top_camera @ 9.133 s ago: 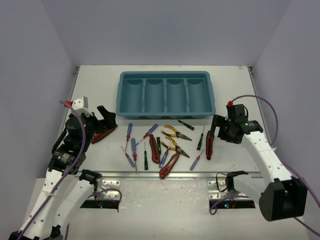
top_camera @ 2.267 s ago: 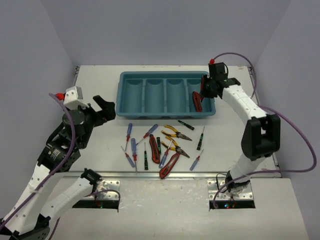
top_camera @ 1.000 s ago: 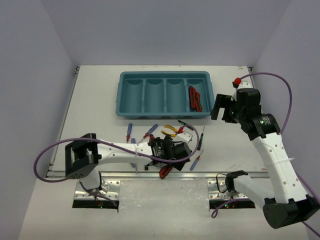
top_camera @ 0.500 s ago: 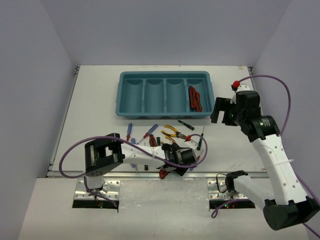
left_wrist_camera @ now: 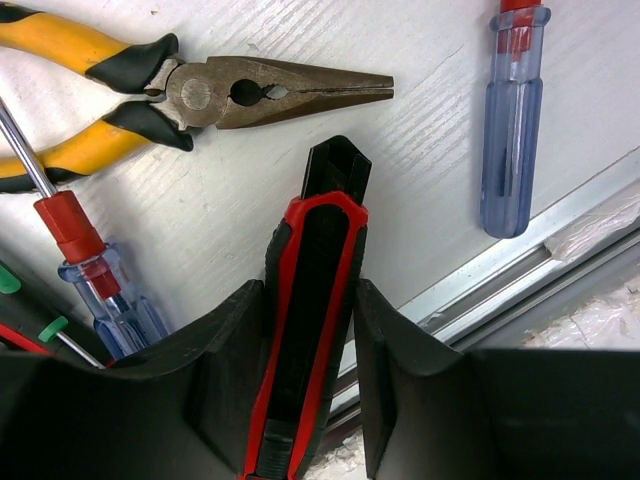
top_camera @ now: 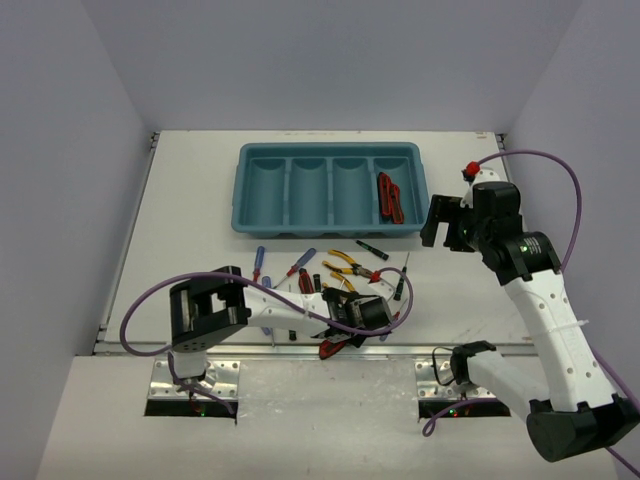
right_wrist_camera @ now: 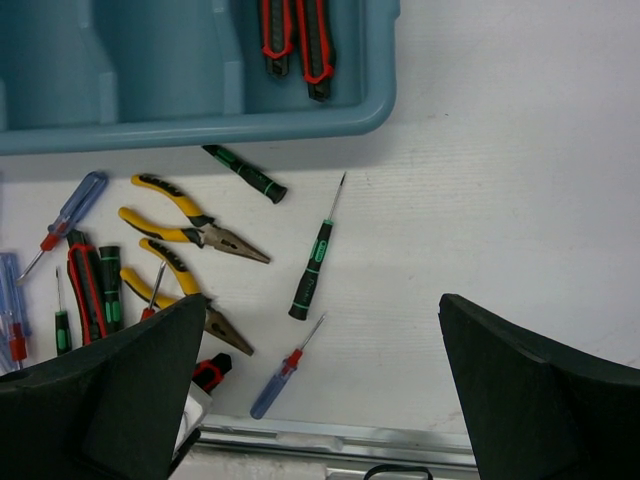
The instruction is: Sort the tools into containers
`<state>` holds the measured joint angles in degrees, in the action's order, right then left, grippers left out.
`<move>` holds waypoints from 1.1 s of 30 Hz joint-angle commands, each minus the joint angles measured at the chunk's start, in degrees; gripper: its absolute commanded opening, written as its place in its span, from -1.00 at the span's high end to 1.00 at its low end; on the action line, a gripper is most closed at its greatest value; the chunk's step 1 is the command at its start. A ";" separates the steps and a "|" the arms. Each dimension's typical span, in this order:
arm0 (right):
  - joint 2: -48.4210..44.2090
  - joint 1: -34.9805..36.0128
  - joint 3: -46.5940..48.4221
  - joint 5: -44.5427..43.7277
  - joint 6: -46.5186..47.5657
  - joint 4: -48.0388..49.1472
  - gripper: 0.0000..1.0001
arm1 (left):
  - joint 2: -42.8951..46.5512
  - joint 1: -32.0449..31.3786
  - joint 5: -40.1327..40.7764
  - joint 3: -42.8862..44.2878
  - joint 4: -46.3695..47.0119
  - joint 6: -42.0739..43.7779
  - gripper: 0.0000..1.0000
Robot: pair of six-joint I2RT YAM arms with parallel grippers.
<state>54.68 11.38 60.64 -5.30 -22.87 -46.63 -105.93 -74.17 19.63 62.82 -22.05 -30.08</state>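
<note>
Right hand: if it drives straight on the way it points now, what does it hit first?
Probably the blue tray, at or just beside its right-hand compartment with the knives. Nothing stands higher there, though depth is unclear.

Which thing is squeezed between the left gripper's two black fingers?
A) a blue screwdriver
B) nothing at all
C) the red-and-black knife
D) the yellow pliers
C: in the left wrist view the red-and-black knife sits between the fingers of the left gripper, while the yellow pliers and the blue screwdriver lie apart from it on the table.
</note>
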 commanded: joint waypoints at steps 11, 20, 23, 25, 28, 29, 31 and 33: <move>-4.32 -0.28 -2.65 3.60 -2.21 7.20 -0.97 | 18.04 3.40 9.84 4.88 -7.69 -9.09 1.00; -14.83 -0.30 -13.75 37.88 -0.78 26.42 -0.94 | 29.30 9.04 10.30 5.65 1.04 -14.12 1.00; -16.48 -0.24 -19.76 47.47 -4.24 36.04 -0.91 | 32.25 10.18 11.35 5.45 3.41 -17.75 1.00; -16.09 -0.14 -23.77 51.60 -8.72 43.30 -0.86 | 33.60 10.27 11.26 5.01 5.33 -19.60 1.00; -14.86 0.68 -26.21 52.67 -10.72 47.47 -0.78 | 35.13 10.36 9.74 4.45 8.27 -22.42 1.00; -14.49 1.01 -26.86 53.15 -11.24 49.17 -0.71 | 35.53 10.36 9.46 4.19 9.22 -22.99 1.00; -13.79 1.94 -27.87 54.88 -12.95 52.37 -0.58 | 35.84 10.36 9.01 4.05 10.82 -23.94 1.00; -13.51 3.16 -28.56 56.26 -14.60 55.29 -0.51 | 35.67 10.36 8.77 4.27 11.76 -24.84 1.00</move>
<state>41.22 12.42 32.64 43.98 -32.70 -5.06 -71.57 -64.29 28.93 66.41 -17.54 -50.68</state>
